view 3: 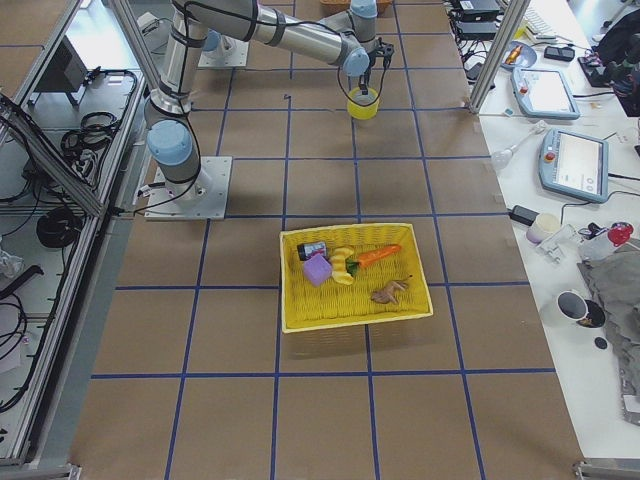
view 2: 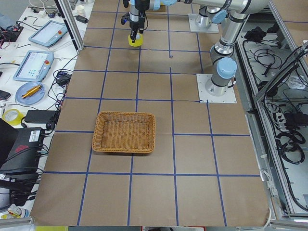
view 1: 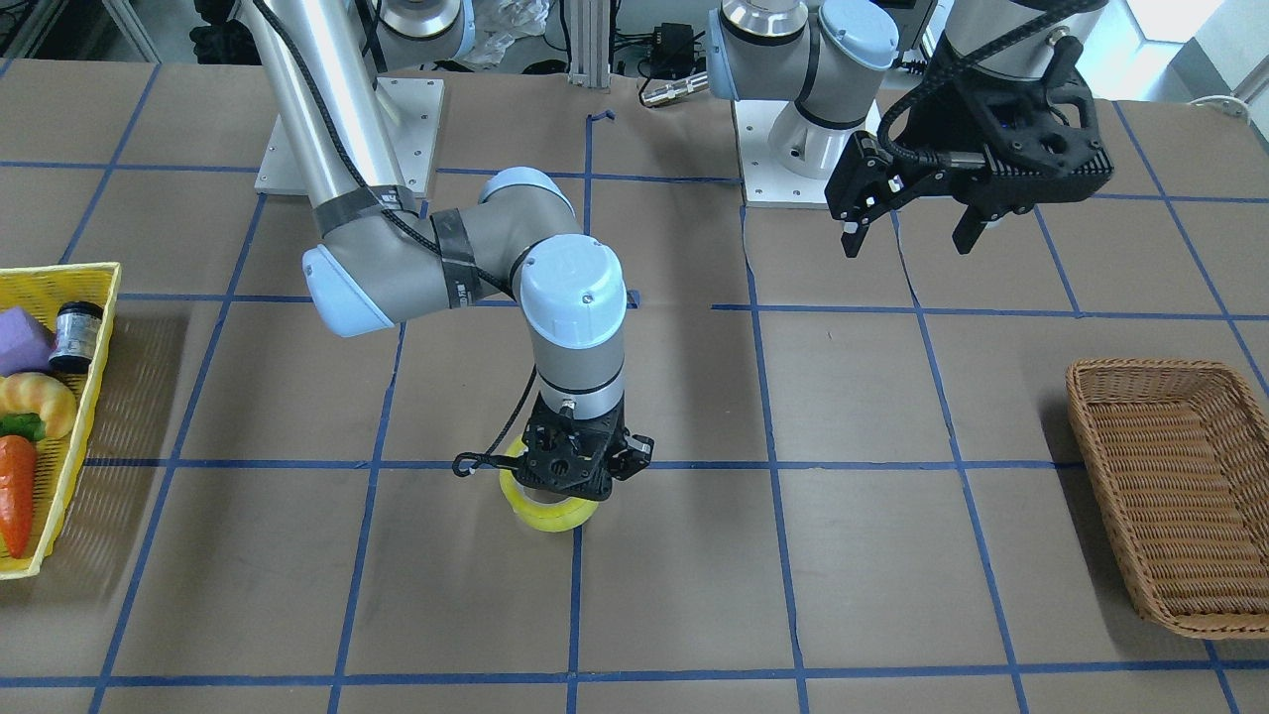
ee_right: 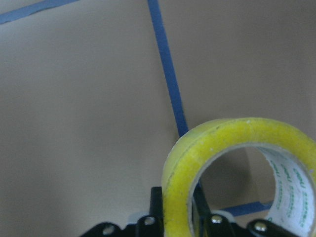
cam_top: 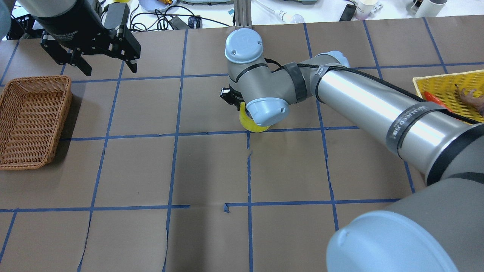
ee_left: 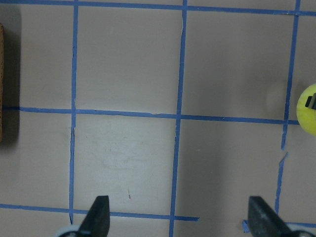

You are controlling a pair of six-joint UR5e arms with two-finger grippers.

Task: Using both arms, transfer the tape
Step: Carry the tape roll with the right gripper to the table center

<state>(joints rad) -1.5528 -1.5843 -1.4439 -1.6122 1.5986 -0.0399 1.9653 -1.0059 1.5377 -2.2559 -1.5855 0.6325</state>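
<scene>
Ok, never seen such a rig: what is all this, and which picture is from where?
Two robot arms stand at a brown table with blue grid lines. Four pictures come from fixed cameras: across the table, behind the robot, each table end; two from wrist cameras. The right gripper pinches the wall of the yellow tape roll mid-table. The left gripper hangs open and empty near a wicker basket. A yellow basket at the other end holds toy food and a small jar.

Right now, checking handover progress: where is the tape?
In the front view, the tape is mid-table in the air above a blue grid line, gripped by the right end effector, well clear of the basket on the robot's left.
</scene>
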